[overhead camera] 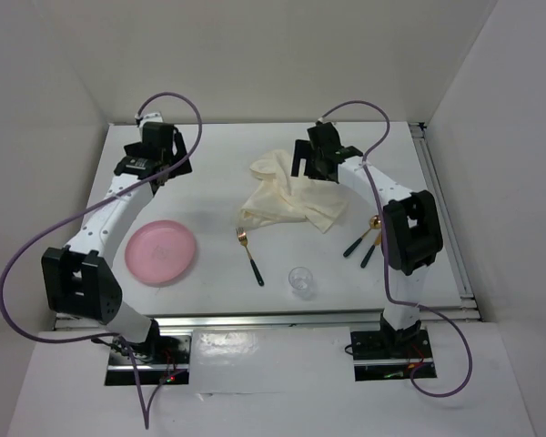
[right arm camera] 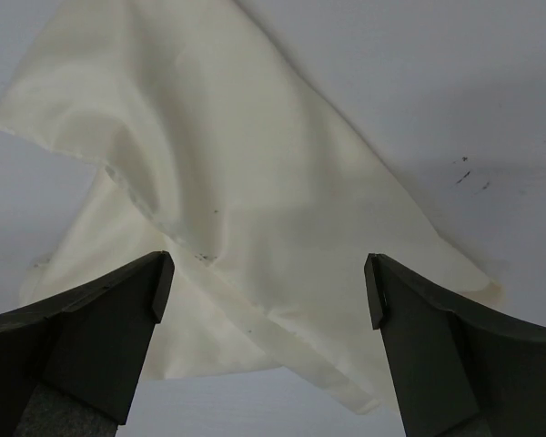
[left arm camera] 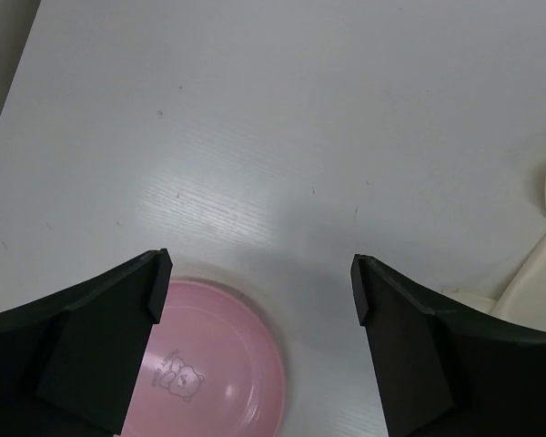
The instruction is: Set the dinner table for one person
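The left pincer [left arm camera: 259, 278] stands open, its two dark fingers [left arm camera: 100, 346] spread wide with nothing between them. It hangs above a bare stretch of the white worktop [left arm camera: 273, 137]. Its wrist view shows part of a pink plate [left arm camera: 223, 364] below it, partly hidden behind one finger, with a small bear figure printed in the plate's middle. At the edge of that same view a bit of the cream cloth [left arm camera: 541, 273] shows.

The right pincer [right arm camera: 268, 278] is open as well, jaws far apart and gripping nothing. It is poised directly over the cloth, which lies crumpled and folded over itself on the worktop. The fingertips do not touch the fabric.

Seen from the top camera, the worktop is the large white surface that carries everything, reaching from the arms' bases to the far wall. The cloth sits toward its far middle. The plate lies near the front on the left arm's side. A fork [overhead camera: 249, 256] with a gold head and a dark handle lies between the plate and a small clear glass [overhead camera: 301, 280], which stands upright near the front edge. On the right arm's side two more dark-handled utensils [overhead camera: 364, 244] lie close together, one with a gold bowl, just beside the right arm.
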